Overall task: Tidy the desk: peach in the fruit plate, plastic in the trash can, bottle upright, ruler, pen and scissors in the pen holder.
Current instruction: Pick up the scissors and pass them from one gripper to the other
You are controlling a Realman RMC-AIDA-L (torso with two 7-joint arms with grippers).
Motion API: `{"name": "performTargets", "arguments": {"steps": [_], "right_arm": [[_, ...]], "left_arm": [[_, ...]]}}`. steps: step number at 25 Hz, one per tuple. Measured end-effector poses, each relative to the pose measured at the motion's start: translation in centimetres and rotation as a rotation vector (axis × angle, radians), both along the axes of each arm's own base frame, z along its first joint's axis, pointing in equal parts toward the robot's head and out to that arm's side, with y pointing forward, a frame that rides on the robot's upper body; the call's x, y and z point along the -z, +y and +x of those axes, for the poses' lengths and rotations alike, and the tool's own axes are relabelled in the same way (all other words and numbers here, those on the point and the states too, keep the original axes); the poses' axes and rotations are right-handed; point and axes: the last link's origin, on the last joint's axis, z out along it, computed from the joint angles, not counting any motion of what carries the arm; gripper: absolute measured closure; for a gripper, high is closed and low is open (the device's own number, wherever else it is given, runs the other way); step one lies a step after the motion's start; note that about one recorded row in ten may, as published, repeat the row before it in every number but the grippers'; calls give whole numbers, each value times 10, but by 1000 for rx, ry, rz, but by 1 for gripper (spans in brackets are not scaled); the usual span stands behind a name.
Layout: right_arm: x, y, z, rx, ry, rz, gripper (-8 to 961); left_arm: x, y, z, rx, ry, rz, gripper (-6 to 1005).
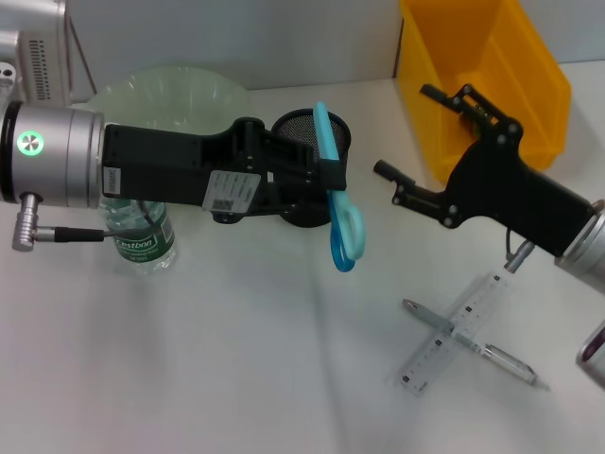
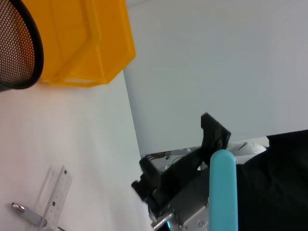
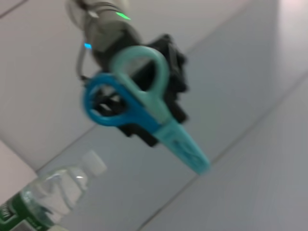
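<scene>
The left tool (image 1: 331, 175) holds blue scissors (image 1: 340, 203) in the air, just in front of the black pen holder (image 1: 312, 132). The right tool (image 1: 416, 142), fingers spread, hangs near the yellow bin (image 1: 492, 66). A ruler (image 1: 454, 331) lies crossed over a pen (image 1: 473, 345)

A white table (image 1: 189, 378), smooth and plain, with soft grey shadows lying across it. Behind it a pale grey wall (image 1: 284, 38), meeting the table at its far edge.
</scene>
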Motion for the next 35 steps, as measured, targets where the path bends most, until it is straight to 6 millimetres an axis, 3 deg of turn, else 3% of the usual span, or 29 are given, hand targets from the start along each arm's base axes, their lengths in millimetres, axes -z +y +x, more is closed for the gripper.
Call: {"name": "performTargets", "arguments": {"steps": [10,12,17,26,35], "right_arm": [[0,-9,-6,-164,-115,144,134],[-2,-8,-6,-187,-140,171,134],[-5,-4,-9,-237,-203,244,134],[-7,6,-16,-274,-231,261,134],[6,8,-24,-291,-237,203,134]], "left_arm": [[-1,2,-7,-22,14,-15,738],[-5,2,-19,-34,68,-14,738],[-8,1,-25,-37,79,-16,737],[-1,0,-14,12,81,-33,736],[-1,0,-14,13,89,-55,734]]}}
